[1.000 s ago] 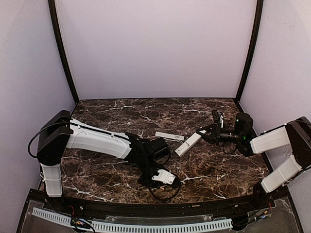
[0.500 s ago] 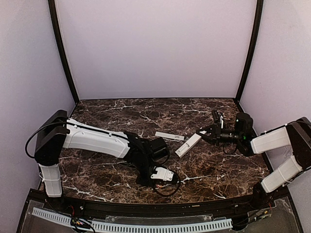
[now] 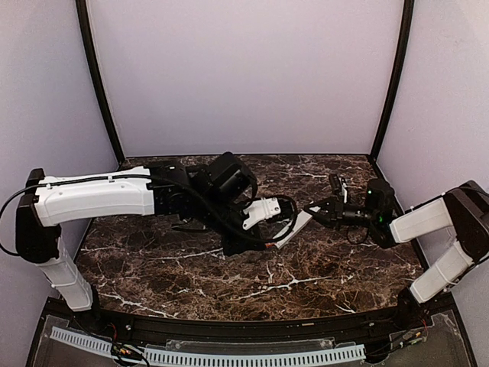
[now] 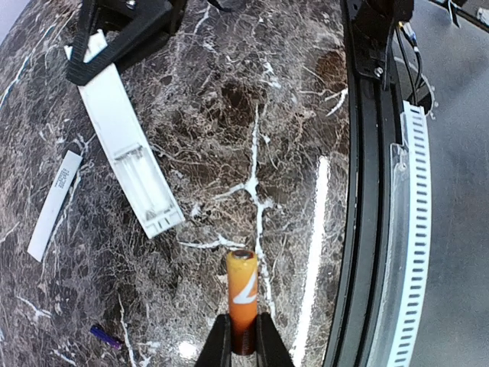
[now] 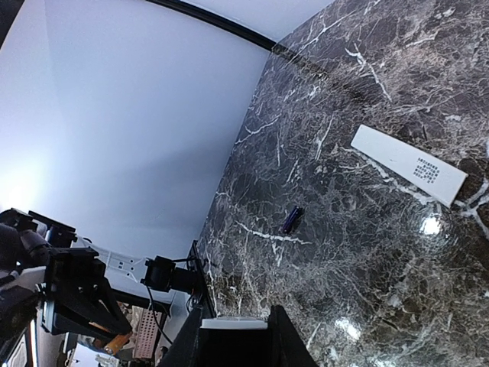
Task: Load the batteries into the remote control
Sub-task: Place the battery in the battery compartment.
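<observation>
My left gripper (image 4: 243,342) is shut on the lower end of the red-orange battery (image 4: 242,287), which sticks out past the fingertips above the marble. The white remote control (image 4: 126,153) lies ahead and to the right of it, its empty battery recess facing up. My right gripper (image 3: 315,211) is shut on the remote's far end (image 5: 233,323). In the top view the left gripper (image 3: 234,246) hangs over the table's middle, just left of the remote (image 3: 296,226). The dark blue-purple battery (image 4: 105,336) (image 5: 289,220) lies loose on the table.
A thin white cover strip (image 4: 53,205) (image 5: 409,164) lies flat on the marble beside the remote. The table's black front rail (image 4: 359,191) and a perforated white strip (image 4: 412,252) run close to the held battery. The left arm (image 3: 99,195) spans the table's left half.
The left arm has risen from near the front edge and swung back and to the middle, next to the remote. The right arm and the remote have hardly moved.
</observation>
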Available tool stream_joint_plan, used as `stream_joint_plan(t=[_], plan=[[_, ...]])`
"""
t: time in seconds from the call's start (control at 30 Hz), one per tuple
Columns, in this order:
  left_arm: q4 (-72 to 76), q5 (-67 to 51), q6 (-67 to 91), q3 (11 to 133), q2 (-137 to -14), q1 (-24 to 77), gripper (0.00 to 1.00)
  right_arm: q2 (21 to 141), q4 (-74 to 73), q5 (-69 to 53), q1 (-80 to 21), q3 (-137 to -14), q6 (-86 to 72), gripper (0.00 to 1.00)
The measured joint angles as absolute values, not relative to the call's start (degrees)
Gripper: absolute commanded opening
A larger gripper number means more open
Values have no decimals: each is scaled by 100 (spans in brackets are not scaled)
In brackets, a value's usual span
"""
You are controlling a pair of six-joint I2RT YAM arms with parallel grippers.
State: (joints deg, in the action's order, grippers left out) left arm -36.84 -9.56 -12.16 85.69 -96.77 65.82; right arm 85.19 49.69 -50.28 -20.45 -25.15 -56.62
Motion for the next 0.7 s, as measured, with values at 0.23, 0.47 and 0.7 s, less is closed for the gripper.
stream_joint_plan(t=[0.23, 0.47, 0.7], plan=[[-4421, -847, -458, 9417, -10274, 6519, 0, 8945, 5472, -4803, -2530, -2517, -5929, 0], [-5026, -1066, 45, 9699, -10849, 6270, 1, 9308, 6082, -4484, -2930, -2519, -6254, 0], [-5227, -1199, 397, 9830, -11021, 6042, 0, 9618, 6580, -4219, -3286, -2574, -6536, 0]])
